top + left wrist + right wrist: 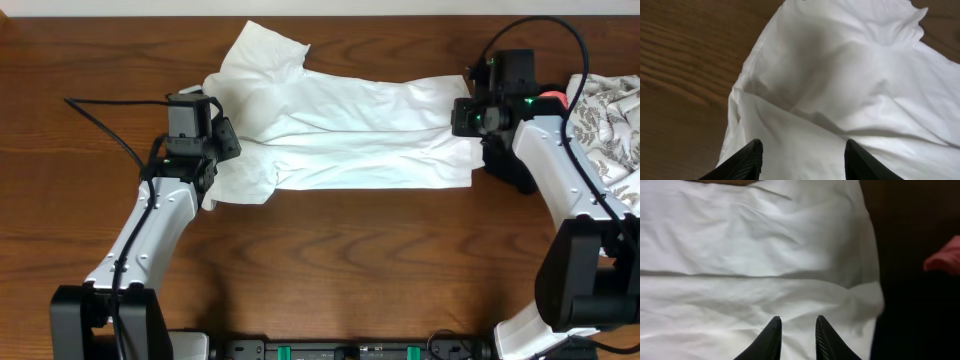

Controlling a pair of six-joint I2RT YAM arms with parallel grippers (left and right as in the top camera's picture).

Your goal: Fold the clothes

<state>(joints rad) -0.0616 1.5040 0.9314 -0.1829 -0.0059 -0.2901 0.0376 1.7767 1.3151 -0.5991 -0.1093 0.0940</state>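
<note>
- While the white T-shirt point(350, 130) lay stretched sideways across the far half of the wooden table point(330, 250), both arms reached to its ends.
- At the far left, a black cable point(100, 120) ran over the bare wood toward the left arm.
- The left gripper point(226, 140) sat at the shirt's left end, just below a sleeve point(265, 50) that stuck up toward the table's far edge.
- In the left wrist view, the left gripper point(802, 150) had its fingers released and well apart, with rumpled white cloth lying between and beyond them.
- A long crease ran from left to right through the middle of the shirt, and the cloth was wrinkled on both sides of it.
- The right gripper point(472, 115) was at the shirt's right edge.
- In the right wrist view, its fingertips point(774, 330) stood over the cloth with only a narrow gap between them; I cannot tell whether they pinched any fabric.
- A pink-red object point(553, 97) showed just right of that gripper.
- A leaf-patterned cloth point(610, 120) lay at the table's right edge, apart from the shirt.
</note>
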